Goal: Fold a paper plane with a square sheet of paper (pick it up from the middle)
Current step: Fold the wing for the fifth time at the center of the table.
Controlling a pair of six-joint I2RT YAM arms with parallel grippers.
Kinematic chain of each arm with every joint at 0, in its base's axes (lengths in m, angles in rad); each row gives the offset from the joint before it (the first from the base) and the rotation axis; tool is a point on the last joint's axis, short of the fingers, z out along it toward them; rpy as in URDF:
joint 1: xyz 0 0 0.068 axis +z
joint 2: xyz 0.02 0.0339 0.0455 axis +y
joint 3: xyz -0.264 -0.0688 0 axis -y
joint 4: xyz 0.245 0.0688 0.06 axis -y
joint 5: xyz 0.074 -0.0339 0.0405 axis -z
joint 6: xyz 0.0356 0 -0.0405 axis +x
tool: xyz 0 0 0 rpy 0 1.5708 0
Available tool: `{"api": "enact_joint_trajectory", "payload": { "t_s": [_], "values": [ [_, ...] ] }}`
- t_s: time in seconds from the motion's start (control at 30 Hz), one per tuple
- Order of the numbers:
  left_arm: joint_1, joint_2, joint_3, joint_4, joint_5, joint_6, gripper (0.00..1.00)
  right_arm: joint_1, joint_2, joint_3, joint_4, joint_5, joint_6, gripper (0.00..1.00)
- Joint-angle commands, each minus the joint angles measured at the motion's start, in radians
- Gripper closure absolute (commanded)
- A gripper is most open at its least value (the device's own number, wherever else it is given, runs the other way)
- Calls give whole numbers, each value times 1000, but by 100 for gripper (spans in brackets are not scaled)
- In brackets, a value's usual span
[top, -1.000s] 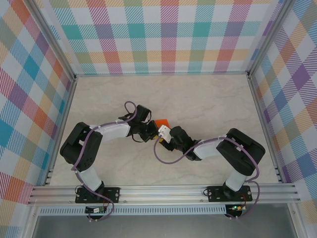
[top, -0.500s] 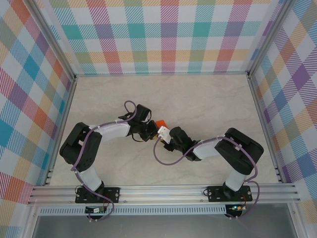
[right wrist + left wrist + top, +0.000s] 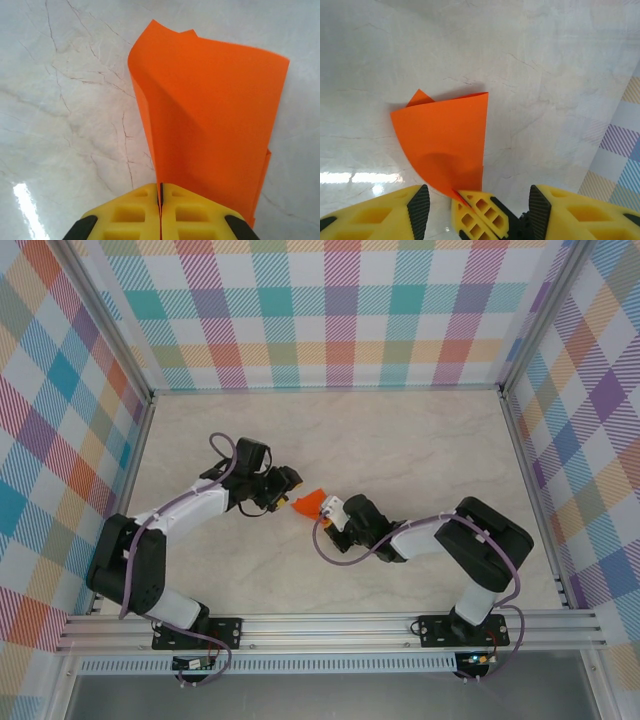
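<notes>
Two claws meet mid-frame in the top view: the right gripper (image 3: 329,511) is clamped tight on the folded orange sheet of paper (image 3: 308,503), while the left gripper (image 3: 285,491) stands open and empty just left of it.

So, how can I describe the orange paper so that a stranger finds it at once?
Look at the pale marble table inside the checked walls, near its middle. There the right tool is shut on a folded orange paper. It is the one bright orange thing there, a curved sheet.
</notes>
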Motion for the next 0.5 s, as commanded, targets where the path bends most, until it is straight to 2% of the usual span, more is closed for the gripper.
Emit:
{"api": "enact_joint_trajectory", "payload": {
  "t_s": [0.0, 0.23, 0.47],
  "values": [
    [5, -53, -63, 31, -7, 21, 42, -29, -17, 53, -54, -153, 166, 95],
    [2, -92, -212, 228, 59, -30, 45, -86, 24, 96, -74, -315, 358, 94],
    [-21, -57, -288, 384, 94, -70, 50, -135, 46, 115, -49, -441, 493, 96]
  ]
}}
